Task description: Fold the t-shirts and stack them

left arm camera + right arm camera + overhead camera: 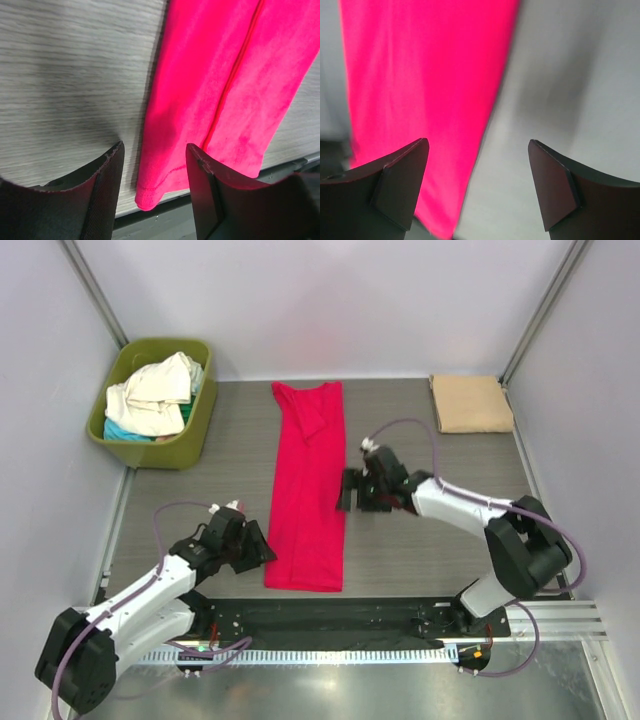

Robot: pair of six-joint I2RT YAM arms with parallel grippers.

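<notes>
A crimson-red t-shirt (307,485) lies flat as a long narrow strip down the middle of the table, its sides folded in. My left gripper (262,548) stands open just left of the shirt's near-left corner; in the left wrist view that hem corner (150,197) lies between the spread fingers, not pinched. My right gripper (348,490) hovers open at the shirt's right edge, halfway along it; the red cloth (420,90) fills the left of its wrist view. A folded tan-beige t-shirt (471,403) rests at the far right. Cream-white and teal t-shirts (155,395) are piled in the tub.
An olive-green plastic tub (190,435) stands at the far left corner. White walls with metal posts close in the back and both sides. A black rail (330,615) runs along the near table edge by the arm bases.
</notes>
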